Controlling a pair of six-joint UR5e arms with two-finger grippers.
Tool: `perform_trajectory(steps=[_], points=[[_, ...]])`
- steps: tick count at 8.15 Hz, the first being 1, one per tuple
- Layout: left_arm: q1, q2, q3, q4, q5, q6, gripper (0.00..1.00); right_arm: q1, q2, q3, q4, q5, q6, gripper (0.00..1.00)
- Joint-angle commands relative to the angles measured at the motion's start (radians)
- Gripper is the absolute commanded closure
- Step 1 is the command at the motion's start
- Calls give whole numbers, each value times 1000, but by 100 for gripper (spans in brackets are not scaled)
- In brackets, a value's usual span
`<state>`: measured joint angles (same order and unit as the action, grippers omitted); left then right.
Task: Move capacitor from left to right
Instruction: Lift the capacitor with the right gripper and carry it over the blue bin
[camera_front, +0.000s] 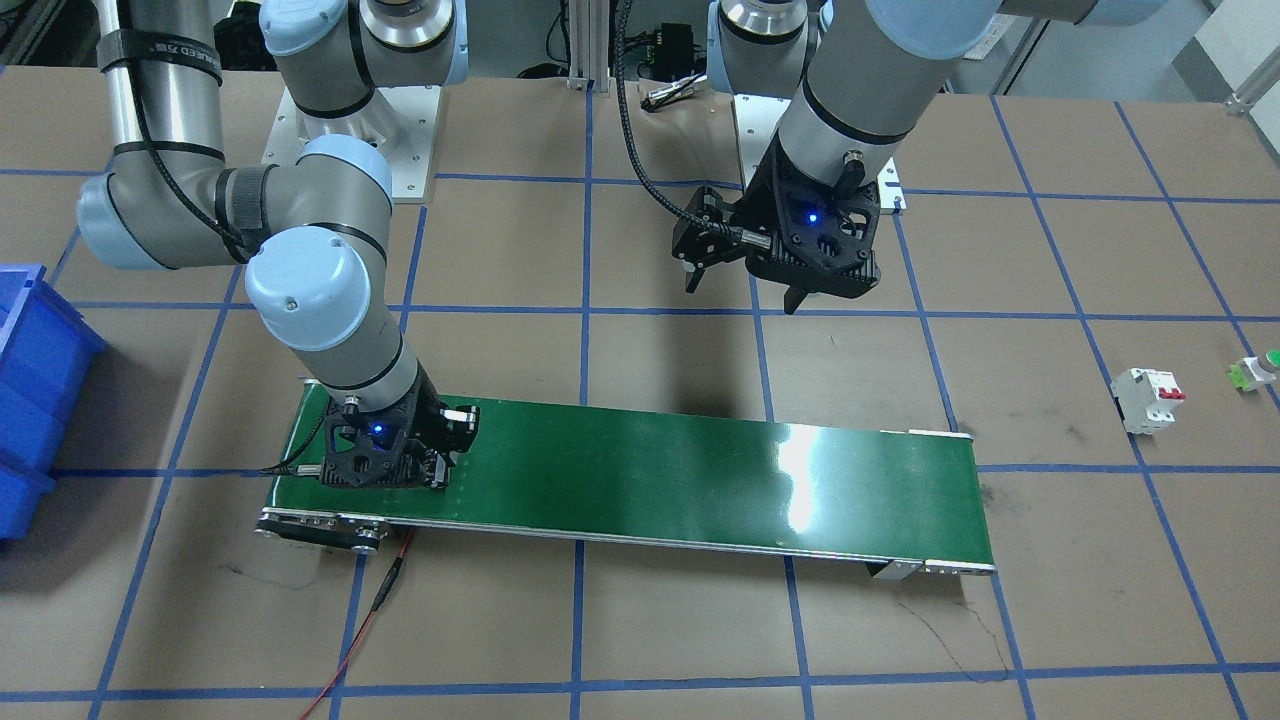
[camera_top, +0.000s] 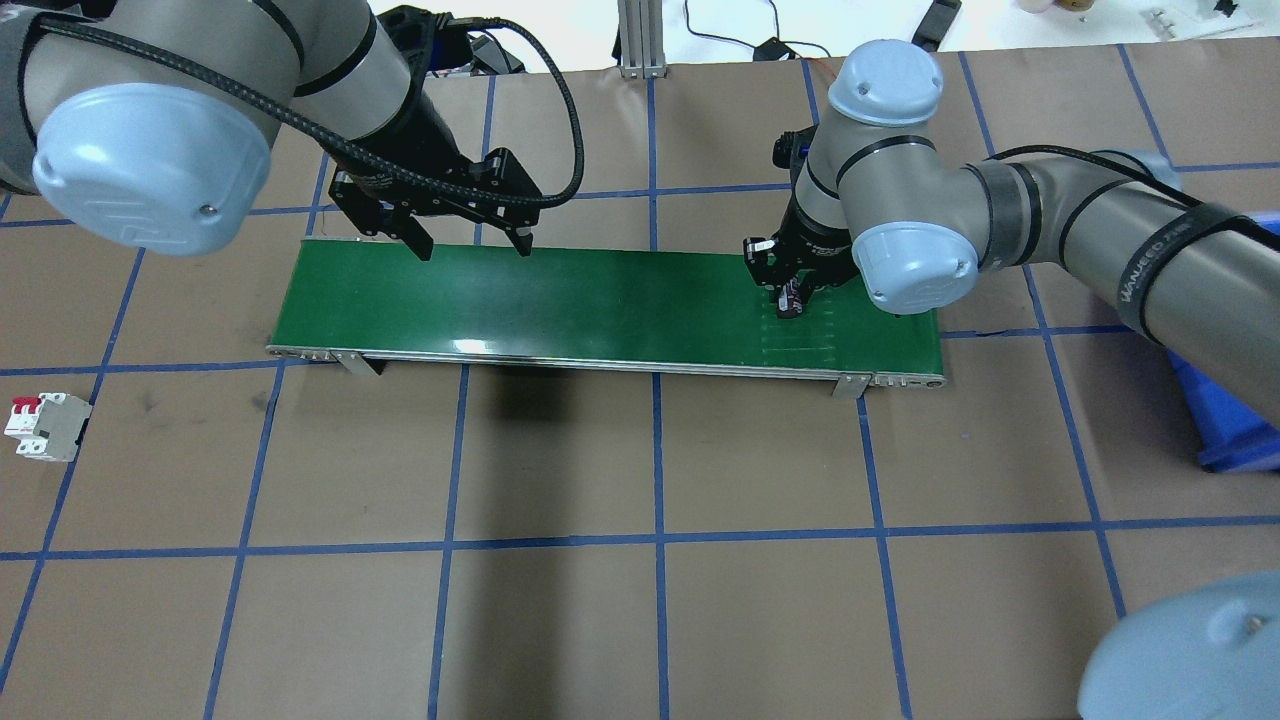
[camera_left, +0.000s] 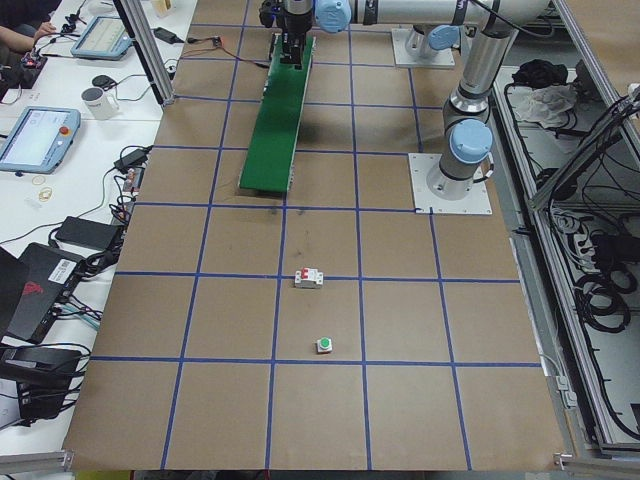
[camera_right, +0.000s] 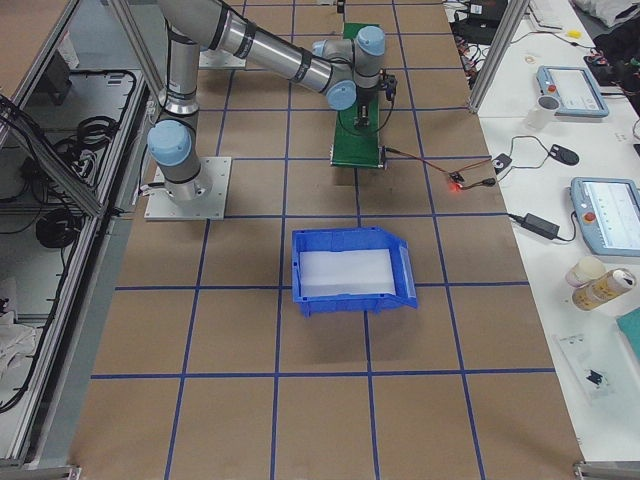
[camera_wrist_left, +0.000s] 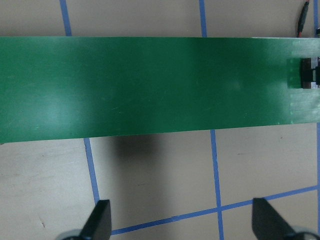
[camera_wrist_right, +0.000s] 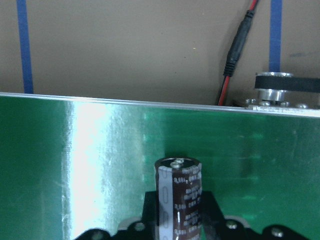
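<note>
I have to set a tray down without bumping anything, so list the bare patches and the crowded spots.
Free: the table on the operators' side of the green belt, between the circuit breaker and the blue bin; the belt's middle. Crowded: its right end, where the right tool is closing on the capacitor; its left end, near the open left tool.

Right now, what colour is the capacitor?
The capacitor is dark brown with a pale grey stripe, clearest in right wrist view.

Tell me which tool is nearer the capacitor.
Right. The right tool is closing on the capacitor at the belt's right end. The left tool hovers open, well apart from it, near the belt's opposite end.
</note>
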<state>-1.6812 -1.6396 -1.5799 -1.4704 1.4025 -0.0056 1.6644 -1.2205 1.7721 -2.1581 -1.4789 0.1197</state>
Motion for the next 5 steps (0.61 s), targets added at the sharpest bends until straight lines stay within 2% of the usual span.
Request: perform_trajectory(steps=[1, 2, 4, 5], points=[[0, 1, -2, -1, 0, 1, 0, -23, -13, -11, 1, -15, -64, 100], [0, 1, -2, -1, 1, 1, 0, -69, -33, -51, 24, -79, -90, 100], [0, 3, -2, -1, 0, 1, 0, -196, -92, -141, 194, -98, -252, 100], [0, 3, 0, 1, 0, -1, 0, -295, -141, -148, 261, -107, -378, 100]])
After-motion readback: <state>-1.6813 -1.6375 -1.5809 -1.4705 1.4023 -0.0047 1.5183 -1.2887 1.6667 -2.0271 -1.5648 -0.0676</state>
